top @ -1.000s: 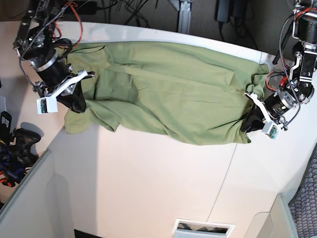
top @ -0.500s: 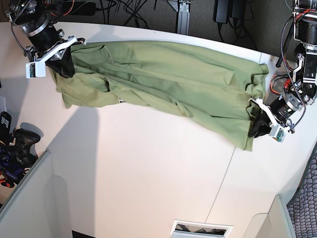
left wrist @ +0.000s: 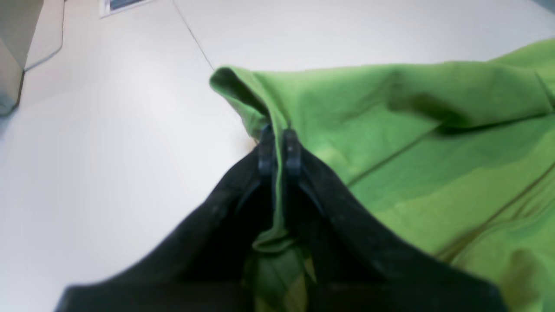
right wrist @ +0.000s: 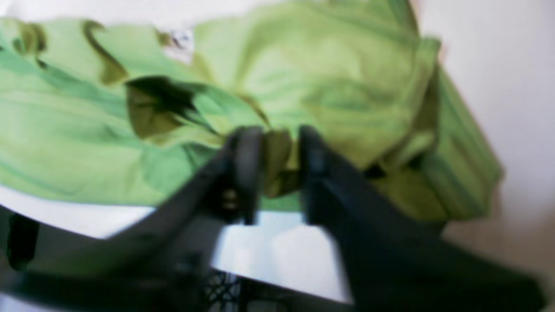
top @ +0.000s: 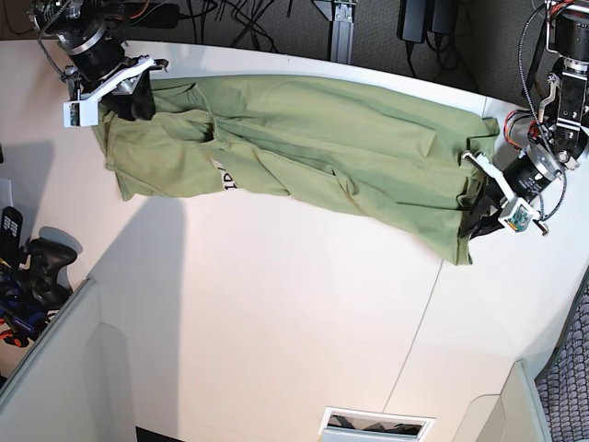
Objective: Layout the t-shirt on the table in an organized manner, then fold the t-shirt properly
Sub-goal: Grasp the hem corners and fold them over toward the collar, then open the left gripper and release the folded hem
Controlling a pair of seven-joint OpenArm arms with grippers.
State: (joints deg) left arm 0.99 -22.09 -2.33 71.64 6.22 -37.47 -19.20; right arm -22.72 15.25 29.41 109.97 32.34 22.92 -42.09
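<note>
While the left gripper stays clamped on one end of the shirt, the right gripper stands parted with cloth between its fingers, so the stretch looks about to slacken. Shirt lies along the table's far edge; ample bare room sits nearer.

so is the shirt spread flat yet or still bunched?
Still bunched: the t-shirt is a wrinkled strip on the table, layers overlapping, inner label showing.

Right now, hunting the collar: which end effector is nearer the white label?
Right. Right end effector sits near the white label; left end effector grips the t-shirt far away.
</note>
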